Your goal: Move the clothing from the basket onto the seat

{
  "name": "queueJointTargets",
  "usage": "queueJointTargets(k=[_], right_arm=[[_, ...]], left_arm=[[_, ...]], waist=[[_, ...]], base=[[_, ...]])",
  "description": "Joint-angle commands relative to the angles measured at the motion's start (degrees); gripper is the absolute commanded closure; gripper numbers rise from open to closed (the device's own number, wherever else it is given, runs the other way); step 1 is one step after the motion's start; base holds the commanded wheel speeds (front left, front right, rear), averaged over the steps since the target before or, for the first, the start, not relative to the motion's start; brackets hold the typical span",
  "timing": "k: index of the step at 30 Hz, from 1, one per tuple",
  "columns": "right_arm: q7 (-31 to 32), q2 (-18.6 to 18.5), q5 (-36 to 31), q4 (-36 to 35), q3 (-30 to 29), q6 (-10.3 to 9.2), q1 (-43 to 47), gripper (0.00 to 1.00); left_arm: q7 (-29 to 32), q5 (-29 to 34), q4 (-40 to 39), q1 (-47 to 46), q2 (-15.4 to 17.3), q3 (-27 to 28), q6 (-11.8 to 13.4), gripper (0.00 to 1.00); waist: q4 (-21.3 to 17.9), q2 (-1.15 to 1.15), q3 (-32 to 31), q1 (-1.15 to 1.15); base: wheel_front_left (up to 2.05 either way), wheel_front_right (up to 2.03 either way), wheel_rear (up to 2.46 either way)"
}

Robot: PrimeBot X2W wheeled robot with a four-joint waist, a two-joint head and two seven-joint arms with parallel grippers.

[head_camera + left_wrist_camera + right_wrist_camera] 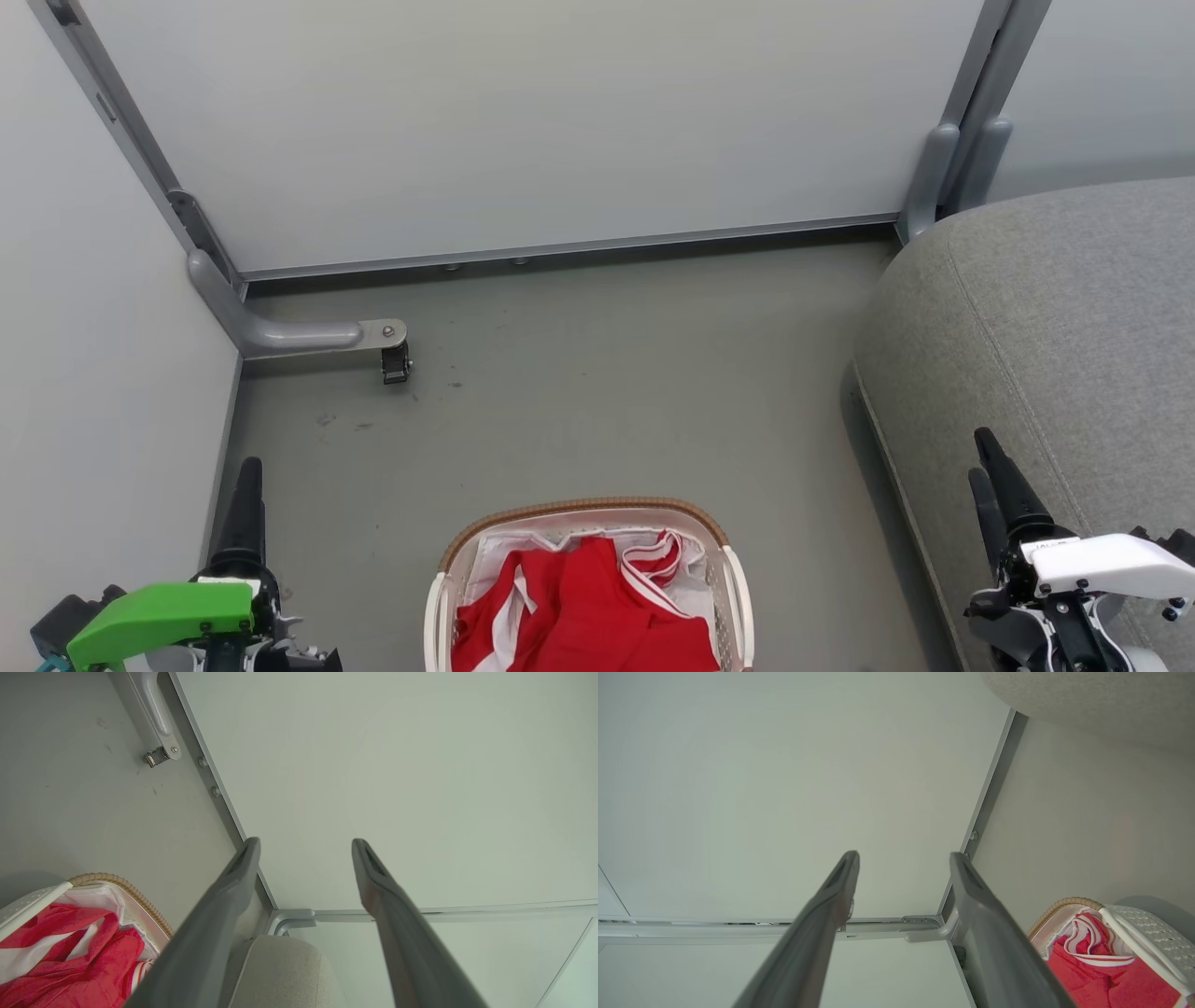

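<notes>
The clothing (pixel 588 607), red and white, lies heaped inside the basket (pixel 583 509). Left of the basket hangs the left gripper (pixel 306 842), right of it the right gripper (pixel 903 855), both spread wide and empty. Farther right of the basket stands the grey seat (pixel 1055 327); beyond the basket, a pale wall panel (pixel 560 121).

Cut off at the picture edges

In the head view the bottom edge cuts across the basket (pixel 579 507), so its near half and the lower part of the clothing (pixel 588 607) are out of frame. The seat (pixel 1055 308) runs past the right edge (one rounded corner is seen). The left gripper (pixel 249 465) shows one finger there, the other being hidden behind it.
</notes>
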Motion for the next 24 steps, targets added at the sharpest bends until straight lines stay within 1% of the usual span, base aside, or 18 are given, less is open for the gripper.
queueJointTargets(k=[1, 14, 24], right_arm=[[-0.6, -0.7, -2.1, -1.1, 0.1, 0.00, -1.5, 0.00], [-3.8, -1.3, -18.8, -1.9, 1.4, 0.01, -2.2, 0.00], [-5.9, -2.4, -28.3, -2.5, 2.6, 0.01, -1.7, 0.00]], left_arm=[[-0.6, 3.0, -1.1, -1.8, 0.3, 0.1, -0.1, 0.00], [-3.8, 20.4, -1.6, -1.8, 0.3, -2.1, 0.1, 0.00], [-5.9, 31.1, -1.6, -1.5, 0.6, -4.4, 1.1, 0.00]], waist=[[0.0, 0.00, 0.0, 0.00], [-0.1, 0.00, 0.2, 0.00], [0.0, 0.00, 0.3, 0.00]], base=[[0.00, 0.00, 0.00], [0.00, 0.00, 0.00], [0.00, 0.00, 0.00]])
